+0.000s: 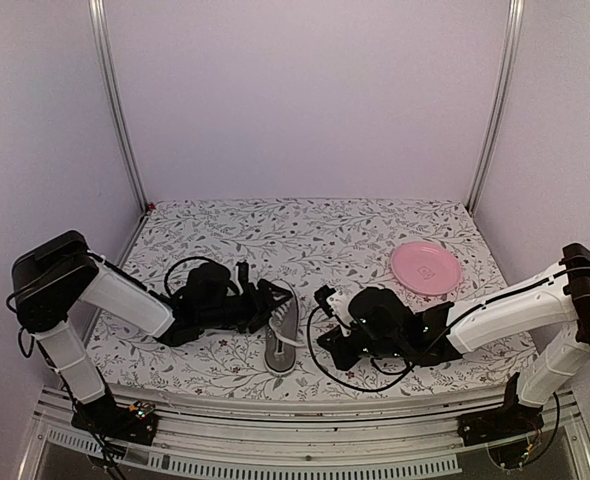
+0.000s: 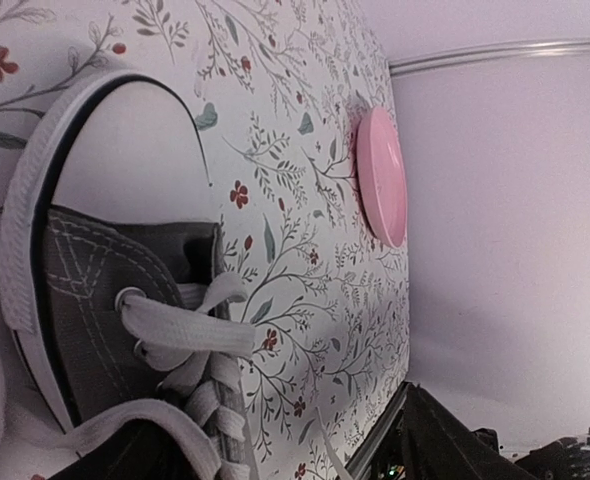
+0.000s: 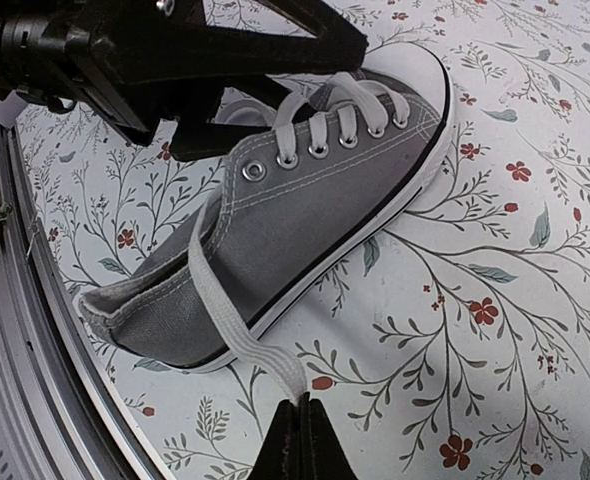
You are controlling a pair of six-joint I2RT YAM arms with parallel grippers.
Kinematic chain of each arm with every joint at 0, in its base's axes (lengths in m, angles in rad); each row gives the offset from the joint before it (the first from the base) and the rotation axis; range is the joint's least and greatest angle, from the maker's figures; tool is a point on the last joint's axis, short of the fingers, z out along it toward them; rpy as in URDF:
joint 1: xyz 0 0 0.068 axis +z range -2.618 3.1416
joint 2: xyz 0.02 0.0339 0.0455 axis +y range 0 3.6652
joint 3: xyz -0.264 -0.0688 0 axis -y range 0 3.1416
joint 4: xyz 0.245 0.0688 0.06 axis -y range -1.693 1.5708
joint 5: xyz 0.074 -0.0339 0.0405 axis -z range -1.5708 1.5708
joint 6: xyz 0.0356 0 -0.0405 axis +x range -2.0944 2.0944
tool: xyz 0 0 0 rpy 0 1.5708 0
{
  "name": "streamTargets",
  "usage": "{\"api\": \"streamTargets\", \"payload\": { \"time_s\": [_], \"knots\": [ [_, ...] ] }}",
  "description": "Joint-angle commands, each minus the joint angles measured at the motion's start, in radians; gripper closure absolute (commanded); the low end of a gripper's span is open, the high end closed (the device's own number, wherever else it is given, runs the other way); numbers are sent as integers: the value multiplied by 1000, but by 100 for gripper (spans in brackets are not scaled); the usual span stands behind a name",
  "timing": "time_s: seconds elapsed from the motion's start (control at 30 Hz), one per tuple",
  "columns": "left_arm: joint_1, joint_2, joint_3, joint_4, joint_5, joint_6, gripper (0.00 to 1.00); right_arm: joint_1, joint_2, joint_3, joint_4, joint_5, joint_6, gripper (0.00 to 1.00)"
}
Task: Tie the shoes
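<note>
The grey sneaker [image 1: 282, 338] with white sole and toe cap lies near the table's front, between my two grippers. In the right wrist view the shoe [image 3: 305, 215] lies on its sole, toe to the upper right. My right gripper [image 3: 303, 405] is shut on the end of a white lace [image 3: 225, 310] that runs over the shoe's side to the top eyelet. In the top view the right gripper [image 1: 327, 338] is just right of the shoe. My left gripper [image 1: 268, 305] hovers over the laced tongue with its fingers [image 3: 305, 35] apart. The left wrist view shows the toe cap [image 2: 125, 150] and crossed laces [image 2: 190, 335].
A pink round plate [image 1: 426, 267] sits at the back right, also in the left wrist view [image 2: 383, 175]. The metal front rail [image 1: 305, 455] runs close behind the shoe's heel. Enclosure walls stand left, right and behind.
</note>
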Motion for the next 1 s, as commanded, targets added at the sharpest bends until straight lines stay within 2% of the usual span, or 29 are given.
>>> {"api": "streamTargets", "payload": {
  "time_s": [0.0, 0.1, 0.23, 0.53, 0.67, 0.87, 0.97],
  "knots": [
    [16, 30, 14, 108, -33, 44, 28, 5, -14, -2, 20, 9, 19, 98],
    [16, 32, 24, 157, -33, 80, 32, 5, -11, -1, 18, 18, 25, 98],
    [22, 25, 41, 180, -31, 142, 45, 4, -21, 0, 7, 40, 30, 98],
    [69, 34, 45, 287, 64, 219, 59, -50, -43, 0, 8, 4, 49, 98],
    [93, 45, 78, 301, 150, 281, 65, -75, -44, 8, 26, -12, 35, 98],
    [120, 57, 122, 257, 267, 364, 83, -130, -16, 53, 52, -45, 13, 98],
    [133, 51, 125, 225, 345, 412, 89, -166, 2, 84, 67, -70, -5, 98]
  ]
}}
